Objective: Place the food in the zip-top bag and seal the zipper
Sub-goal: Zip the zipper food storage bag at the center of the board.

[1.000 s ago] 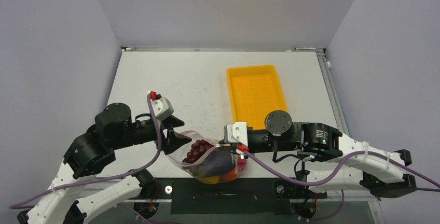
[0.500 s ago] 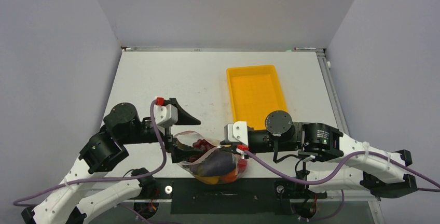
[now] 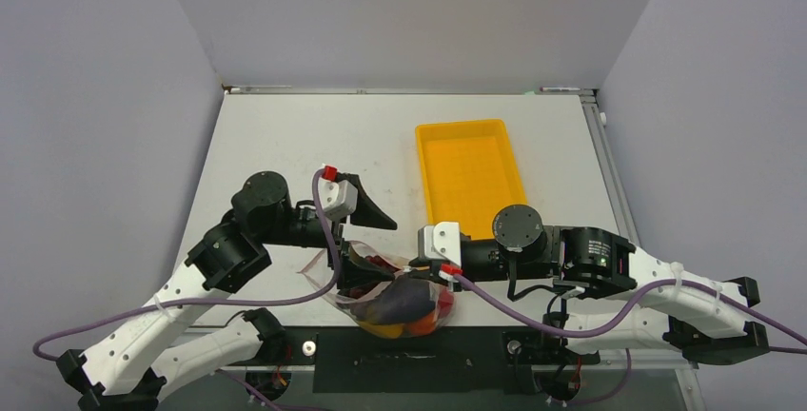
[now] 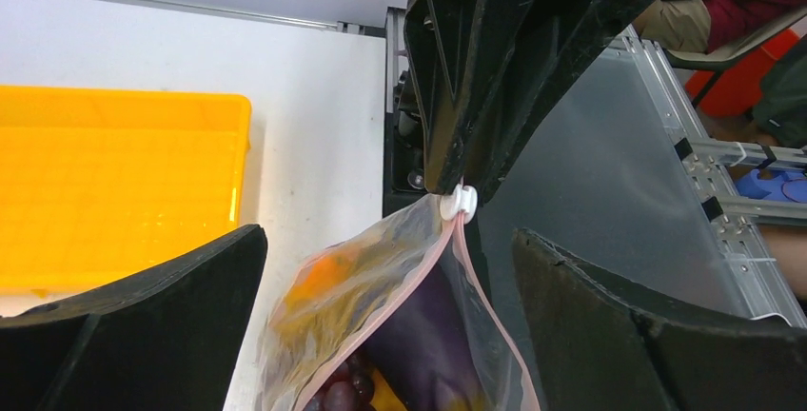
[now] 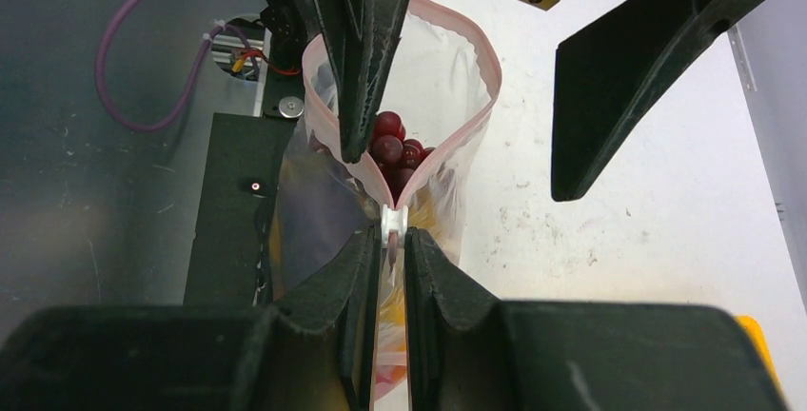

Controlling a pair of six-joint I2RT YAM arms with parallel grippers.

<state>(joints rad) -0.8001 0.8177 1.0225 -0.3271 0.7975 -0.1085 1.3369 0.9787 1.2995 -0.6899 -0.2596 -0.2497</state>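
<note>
- Bag (image 3: 400, 306), bottom centre of the top view, holds the food (image 5: 390, 149); zipper (image 5: 481, 88) gapes.
- Right gripper (image 5: 388, 240) pinches the slider (image 5: 390, 224); left gripper (image 4: 388, 233) straddles the mouth, wide open, empty.
- We anchor the far corner, then pull the slider straight.

The bag (image 3: 395, 304) mouth fills the gap between the wide-spread fingers of your left gripper (image 3: 366, 257). The right gripper (image 5: 388, 235), clamped on the zipper (image 5: 491, 97), blocks the right end. The yellow tray (image 3: 423, 159) sits well apart, with bare table (image 3: 285, 145) beyond.
</note>
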